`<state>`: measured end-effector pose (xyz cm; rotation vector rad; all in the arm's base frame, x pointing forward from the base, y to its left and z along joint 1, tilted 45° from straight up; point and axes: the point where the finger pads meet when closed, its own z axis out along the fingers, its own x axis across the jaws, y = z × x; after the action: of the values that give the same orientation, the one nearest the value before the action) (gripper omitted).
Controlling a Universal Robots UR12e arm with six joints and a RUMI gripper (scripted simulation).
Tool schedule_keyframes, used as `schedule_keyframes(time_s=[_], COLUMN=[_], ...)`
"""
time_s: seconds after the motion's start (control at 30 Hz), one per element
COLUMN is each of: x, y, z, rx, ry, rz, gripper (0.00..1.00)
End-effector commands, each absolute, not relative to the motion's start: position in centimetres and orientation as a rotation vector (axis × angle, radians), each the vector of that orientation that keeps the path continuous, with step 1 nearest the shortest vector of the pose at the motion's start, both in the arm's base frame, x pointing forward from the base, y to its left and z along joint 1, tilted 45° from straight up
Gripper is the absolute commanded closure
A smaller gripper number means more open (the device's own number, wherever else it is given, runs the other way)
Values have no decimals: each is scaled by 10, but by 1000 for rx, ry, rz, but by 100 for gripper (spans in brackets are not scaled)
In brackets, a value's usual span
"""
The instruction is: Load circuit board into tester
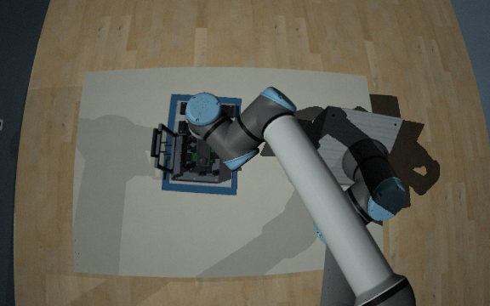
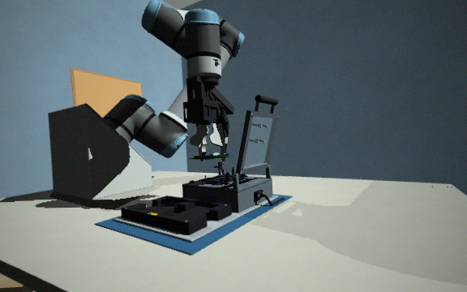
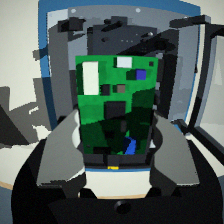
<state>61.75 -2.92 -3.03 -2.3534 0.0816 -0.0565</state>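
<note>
One circuit board [image 3: 116, 102], one tester [image 2: 227, 191], one tray [image 2: 169, 215].

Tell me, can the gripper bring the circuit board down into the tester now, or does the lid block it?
Probably yes. The lid stands open and nearly upright beside the gripper, which holds the circuit board level above the tester.

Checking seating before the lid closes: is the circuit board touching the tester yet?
Apart. The exterior view shows the circuit board, held in the gripper, hanging above the tester with background visible between.
</note>
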Motion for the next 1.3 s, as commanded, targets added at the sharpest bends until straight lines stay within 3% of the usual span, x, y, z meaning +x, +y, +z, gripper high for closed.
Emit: schedule_keyframes(time_s=[0.0,1.27], x=[622,629], y=[-23,-11], z=[-21,-7], rx=[-2354,-2354], ry=[82,82], rz=[-58,-58], gripper=[61,61])
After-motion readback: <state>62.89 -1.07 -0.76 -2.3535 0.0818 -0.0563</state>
